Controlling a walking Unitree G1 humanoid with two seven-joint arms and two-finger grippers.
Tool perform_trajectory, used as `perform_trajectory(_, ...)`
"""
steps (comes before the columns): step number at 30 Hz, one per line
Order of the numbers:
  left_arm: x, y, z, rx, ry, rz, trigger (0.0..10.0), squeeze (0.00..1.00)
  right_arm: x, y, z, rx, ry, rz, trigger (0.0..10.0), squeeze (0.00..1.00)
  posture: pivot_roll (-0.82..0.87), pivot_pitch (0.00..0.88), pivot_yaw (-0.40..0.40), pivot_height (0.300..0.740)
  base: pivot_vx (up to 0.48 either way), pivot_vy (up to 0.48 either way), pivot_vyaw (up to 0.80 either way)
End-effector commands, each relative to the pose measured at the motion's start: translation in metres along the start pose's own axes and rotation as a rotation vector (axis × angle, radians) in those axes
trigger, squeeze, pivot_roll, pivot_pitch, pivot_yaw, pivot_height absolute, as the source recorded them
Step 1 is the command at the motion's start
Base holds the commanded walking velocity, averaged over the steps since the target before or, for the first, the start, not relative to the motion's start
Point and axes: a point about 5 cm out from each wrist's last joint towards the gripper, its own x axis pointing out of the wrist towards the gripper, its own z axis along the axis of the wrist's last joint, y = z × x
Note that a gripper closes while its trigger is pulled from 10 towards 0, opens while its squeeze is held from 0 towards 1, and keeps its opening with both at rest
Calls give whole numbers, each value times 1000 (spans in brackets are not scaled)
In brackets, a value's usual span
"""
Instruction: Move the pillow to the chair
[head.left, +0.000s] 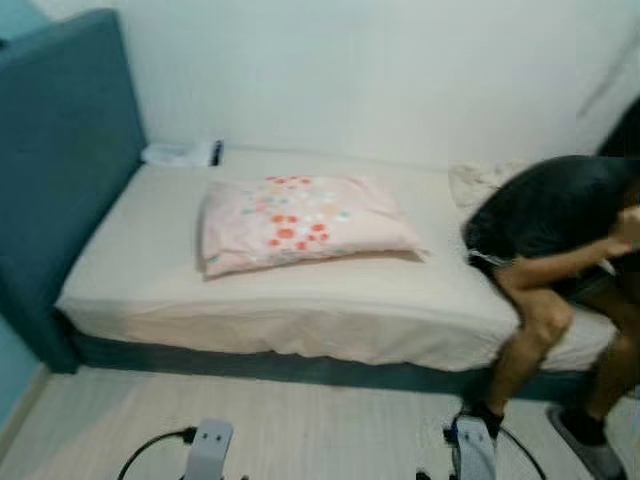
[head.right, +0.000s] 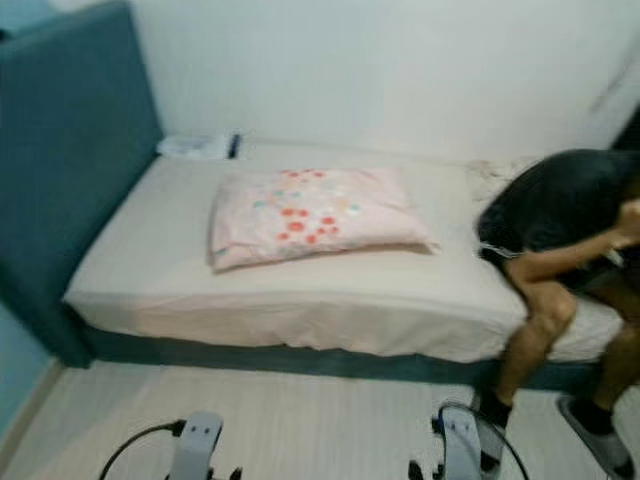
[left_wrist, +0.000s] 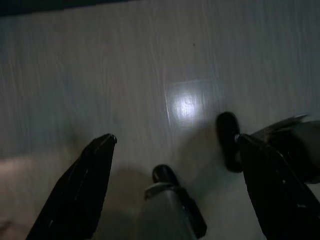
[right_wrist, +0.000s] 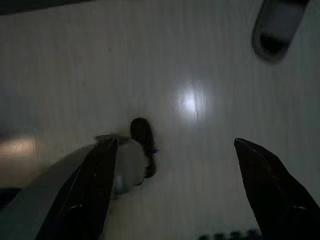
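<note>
Left hand (left_wrist: 170, 145) and right hand (right_wrist: 175, 150) low over pale wood-look floor (head.left: 300, 420), fingers spread, empty. Pink floral pillow (head.left: 300, 220) mid-bed (head.left: 250, 290), far. Approach step; next: step closer, reach both hands.

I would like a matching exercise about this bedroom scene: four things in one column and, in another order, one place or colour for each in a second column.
Column 1:
1. pillow
2. headboard
3. person
4. left hand

Column 2:
A. teal, at the bed's left end
B. low, open, above the pale floor
C. pink with red flowers, lying on the mattress
D. sitting on the bed's right edge, bent forward

Pairs: 1-C, 2-A, 3-D, 4-B
</note>
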Motion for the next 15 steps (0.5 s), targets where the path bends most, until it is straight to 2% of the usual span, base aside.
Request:
perform_trajectory(1,1,-4,2,-3,-9,-22,10000,0,-1,-5,2,20,-23,-15,10000,0,-70,53,-42,740,356,0,0)
perform_trajectory(15,1,-6,3,4,-13,-32,10000,0,-1,-5,5,25,-40,-12,10000,0,-74,54,-42,740,384,0,0)
